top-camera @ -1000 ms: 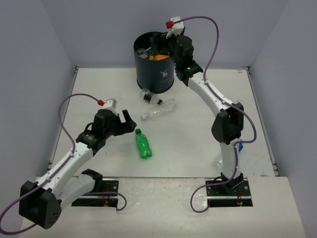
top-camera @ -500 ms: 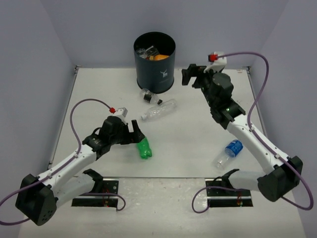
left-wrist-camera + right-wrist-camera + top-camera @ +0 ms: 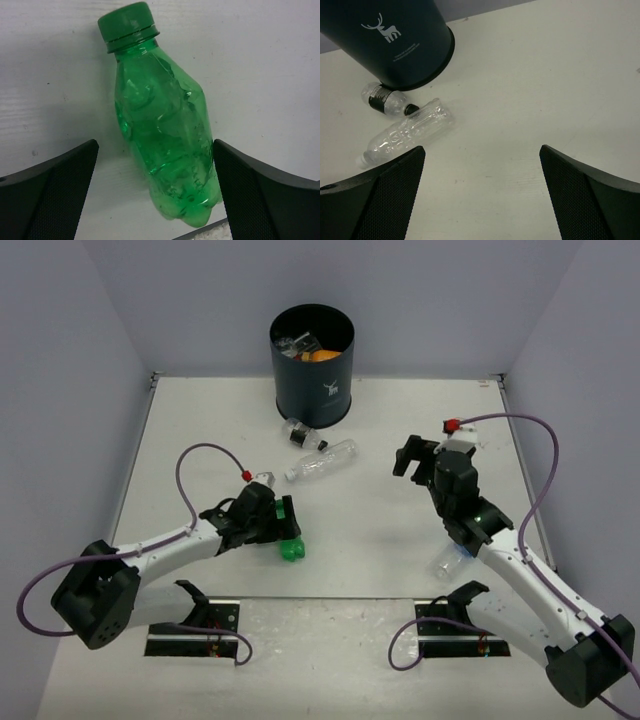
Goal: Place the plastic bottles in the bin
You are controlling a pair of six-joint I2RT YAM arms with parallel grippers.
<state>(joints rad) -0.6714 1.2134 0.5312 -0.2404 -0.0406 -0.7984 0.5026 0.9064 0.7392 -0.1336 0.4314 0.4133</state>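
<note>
The dark bin (image 3: 312, 380) stands at the back with an orange bottle (image 3: 322, 355) and clear bottles inside. The green bottle (image 3: 292, 549) lies on the table. My left gripper (image 3: 276, 520) is low over it and open. In the left wrist view the fingers straddle the green bottle's (image 3: 162, 130) base; the left finger is clear of it, the right finger (image 3: 250, 190) is close beside it. A short clear bottle with a black band (image 3: 300, 432) and a longer clear bottle (image 3: 322, 461) lie before the bin. My right gripper (image 3: 415, 456) is open and empty above the table.
A blue-labelled bottle (image 3: 449, 559) lies half hidden under my right forearm. The right wrist view shows the bin (image 3: 395, 45) with its white deer logo, the banded bottle (image 3: 382, 97) and the long clear bottle (image 3: 407, 132) ahead on the left. Grey walls enclose the table.
My left gripper has dropped forward and down onto the green bottle and now straddles it. My right arm has pulled back from over the bin to the near right, its gripper empty.
</note>
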